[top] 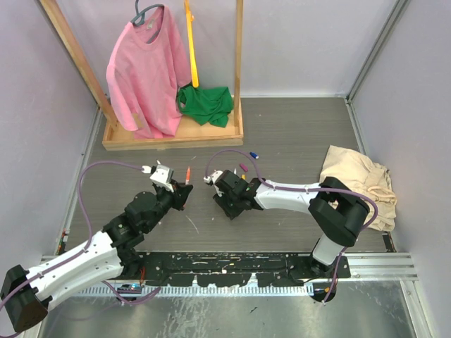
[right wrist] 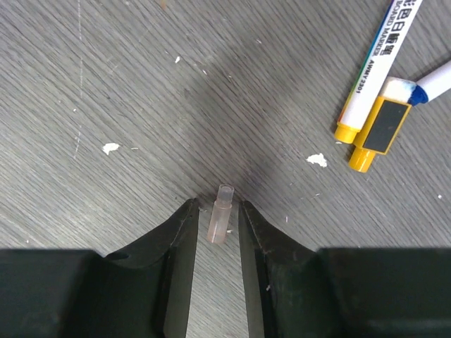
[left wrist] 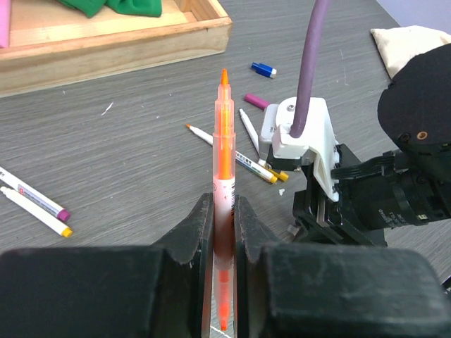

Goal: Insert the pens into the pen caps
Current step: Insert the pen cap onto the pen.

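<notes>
An orange pen [left wrist: 224, 141] stands upright in my left gripper [left wrist: 224, 211], which is shut on its white barrel; from above, the pen [top: 187, 173] shows just past that gripper [top: 184, 184]. My right gripper [right wrist: 217, 204] is low over the table with its jaws on either side of a small pale translucent pen cap [right wrist: 220, 218] lying flat. A gap shows on each side of the cap, so the gripper is open. Two pens [right wrist: 373, 70] with yellow ends lie to its right. A blue cap [left wrist: 263, 69] and a magenta cap [left wrist: 256, 101] lie further back.
Two more pens [left wrist: 35, 201] lie on the left of the table. A wooden tray [top: 176, 134] with a pink shirt and green cloth stands at the back. A beige cloth [top: 359, 183] is heaped at the right. The right wrist [left wrist: 331, 204] sits close beside the orange pen.
</notes>
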`<control>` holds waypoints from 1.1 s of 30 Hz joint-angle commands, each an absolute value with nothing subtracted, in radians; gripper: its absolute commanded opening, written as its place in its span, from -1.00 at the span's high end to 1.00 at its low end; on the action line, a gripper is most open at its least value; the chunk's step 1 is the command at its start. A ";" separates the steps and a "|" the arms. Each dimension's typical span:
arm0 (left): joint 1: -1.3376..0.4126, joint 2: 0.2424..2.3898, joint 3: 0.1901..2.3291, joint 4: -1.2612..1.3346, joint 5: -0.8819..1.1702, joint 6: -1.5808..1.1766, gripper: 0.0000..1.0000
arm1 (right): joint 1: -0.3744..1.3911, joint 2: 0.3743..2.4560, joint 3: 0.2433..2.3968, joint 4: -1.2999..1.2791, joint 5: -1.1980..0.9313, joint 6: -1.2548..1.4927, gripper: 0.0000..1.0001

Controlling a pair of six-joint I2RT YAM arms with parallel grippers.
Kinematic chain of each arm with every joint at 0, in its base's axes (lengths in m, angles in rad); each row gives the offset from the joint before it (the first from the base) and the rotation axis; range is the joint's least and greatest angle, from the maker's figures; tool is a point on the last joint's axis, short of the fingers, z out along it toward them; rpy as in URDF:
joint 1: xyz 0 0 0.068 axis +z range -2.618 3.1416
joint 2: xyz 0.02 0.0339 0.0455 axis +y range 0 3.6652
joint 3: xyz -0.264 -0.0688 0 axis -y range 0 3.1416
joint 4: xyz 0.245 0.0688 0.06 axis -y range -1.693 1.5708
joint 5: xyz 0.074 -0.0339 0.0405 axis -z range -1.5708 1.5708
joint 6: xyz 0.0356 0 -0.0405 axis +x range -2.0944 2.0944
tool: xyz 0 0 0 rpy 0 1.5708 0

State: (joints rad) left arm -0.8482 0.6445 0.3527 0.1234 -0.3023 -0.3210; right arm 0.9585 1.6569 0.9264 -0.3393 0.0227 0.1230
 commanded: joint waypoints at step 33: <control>-0.844 0.610 0.380 0.155 -0.333 -0.312 0.98 | 0.998 1.455 0.924 -0.341 0.197 0.321 1.00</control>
